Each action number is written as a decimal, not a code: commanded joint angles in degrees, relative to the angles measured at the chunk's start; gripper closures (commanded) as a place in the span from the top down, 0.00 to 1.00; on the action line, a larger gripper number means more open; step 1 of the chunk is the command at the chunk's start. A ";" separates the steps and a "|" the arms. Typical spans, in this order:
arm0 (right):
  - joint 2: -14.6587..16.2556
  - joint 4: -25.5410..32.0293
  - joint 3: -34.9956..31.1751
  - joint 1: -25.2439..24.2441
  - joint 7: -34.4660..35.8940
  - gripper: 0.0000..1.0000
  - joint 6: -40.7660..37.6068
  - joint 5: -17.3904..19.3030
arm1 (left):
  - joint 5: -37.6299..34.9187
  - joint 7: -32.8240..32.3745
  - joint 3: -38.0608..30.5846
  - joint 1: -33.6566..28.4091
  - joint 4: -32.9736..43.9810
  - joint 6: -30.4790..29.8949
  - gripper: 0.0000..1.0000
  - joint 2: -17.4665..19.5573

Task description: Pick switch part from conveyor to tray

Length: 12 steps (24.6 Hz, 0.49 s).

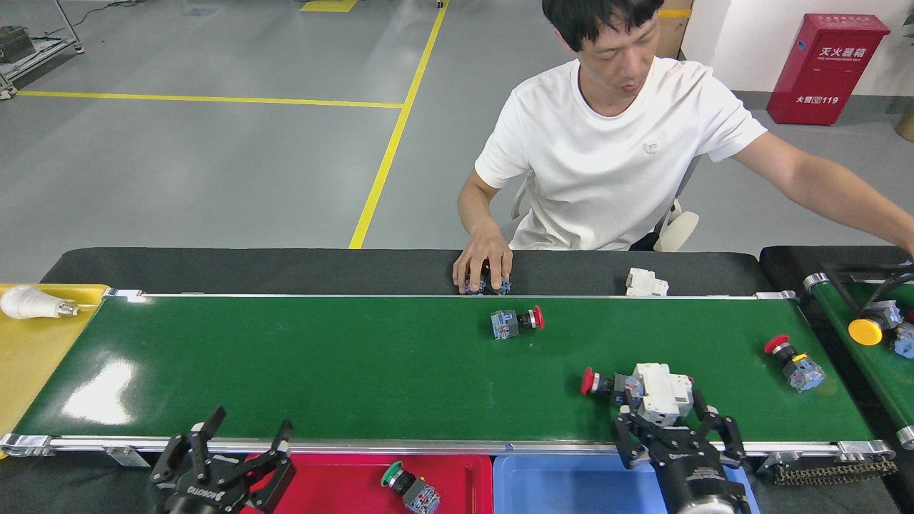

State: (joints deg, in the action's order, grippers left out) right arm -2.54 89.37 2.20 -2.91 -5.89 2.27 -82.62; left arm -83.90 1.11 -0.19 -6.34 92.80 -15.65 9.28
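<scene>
Three switch parts on conveyor | one in red tray — two tools

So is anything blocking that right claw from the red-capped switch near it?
Yes. A white breaker block lies against the switch, directly between it and the open right gripper.
</scene>
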 commanded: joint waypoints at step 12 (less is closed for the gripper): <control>1.31 -7.20 0.79 8.27 -3.87 0.54 0.28 0.53 | -9.79 0.20 10.12 20.05 -19.76 0.97 1.00 -7.52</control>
State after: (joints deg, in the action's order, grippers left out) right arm -1.89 82.01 2.98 4.24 -8.74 3.02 -82.25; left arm -92.73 1.22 9.97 12.19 74.09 -15.10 2.43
